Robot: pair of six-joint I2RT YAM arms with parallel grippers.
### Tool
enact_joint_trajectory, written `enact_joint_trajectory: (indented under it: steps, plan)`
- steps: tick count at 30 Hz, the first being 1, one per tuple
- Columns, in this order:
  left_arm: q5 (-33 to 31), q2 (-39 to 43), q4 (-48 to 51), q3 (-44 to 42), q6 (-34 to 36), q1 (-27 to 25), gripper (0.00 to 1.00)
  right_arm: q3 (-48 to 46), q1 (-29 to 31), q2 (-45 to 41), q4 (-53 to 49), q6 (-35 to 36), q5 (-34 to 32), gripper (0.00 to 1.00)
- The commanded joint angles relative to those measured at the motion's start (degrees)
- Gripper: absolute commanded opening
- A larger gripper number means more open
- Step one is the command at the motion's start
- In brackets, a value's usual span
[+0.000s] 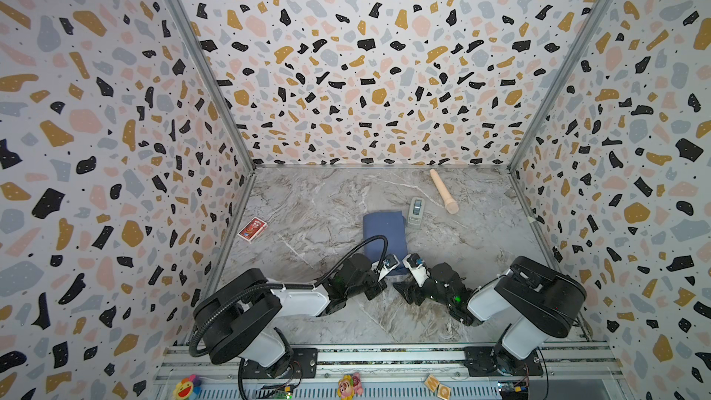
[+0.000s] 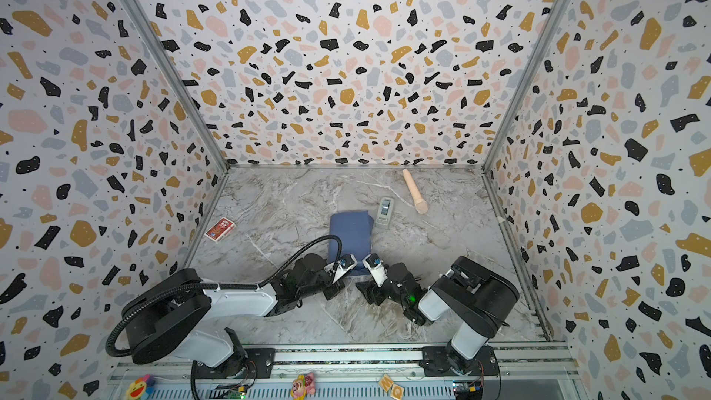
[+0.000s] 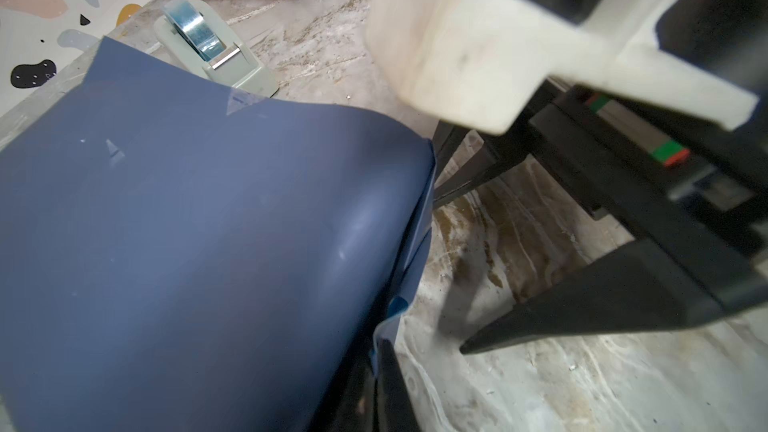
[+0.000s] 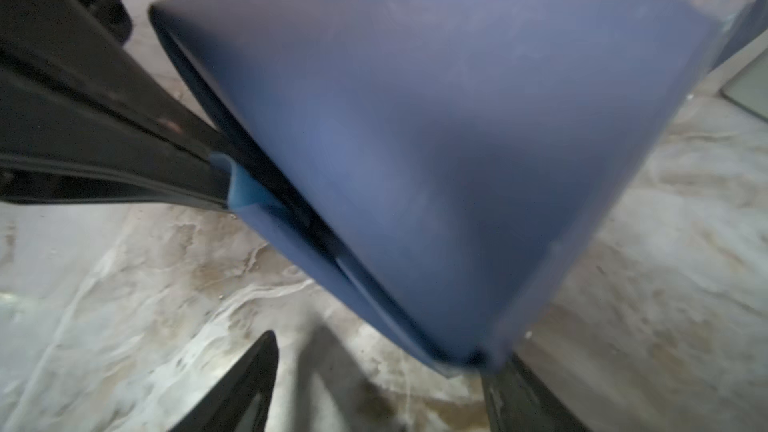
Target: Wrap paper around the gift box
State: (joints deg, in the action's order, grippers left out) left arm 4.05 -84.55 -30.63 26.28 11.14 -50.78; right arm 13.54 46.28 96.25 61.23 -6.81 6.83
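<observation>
Black and pressed together, the left fingers [image 3: 395, 401] pinch a light-blue corner flap of the paper [image 1: 384, 232] at the bundle's near end, low in the middle of both top views. Just to the right of them the right fingers [image 4: 245, 384] stand spread wide over bare tabletop [image 1: 369, 325] and hold nothing. In the right wrist view the bundle's corner comes close to one of them without being gripped. We judge the coming move turns on that near end. The bundle lies just beyond both sets of fingers, its long axis running up the frame toward the back wall, and its end gapes like an open tube. The gift box is hidden; we take it to sit inside the paper, mid-tabletop. Both arms are about equally near, but only the left touches. Farther up the frame, a grey tape dispenser [image 1: 415, 212] stands just beside the bundle's far right corner.
</observation>
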Motion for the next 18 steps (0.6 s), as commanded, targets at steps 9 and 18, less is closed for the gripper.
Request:
enact_joint_trajectory:
  steps: [9, 18]
  plan:
    - [1.13, -1.14, 0.53, 2.44, 1.43, 0.31, 0.0, 1.23, 0.3, 13.46, 19.59, 6.39, -8.67, 0.7]
    - [1.31, -0.64, 1.63, 2.55, 1.96, 0.16, 0.08, 0.61, 0.17, 16.86, 25.06, 5.6, -10.54, 0.64]
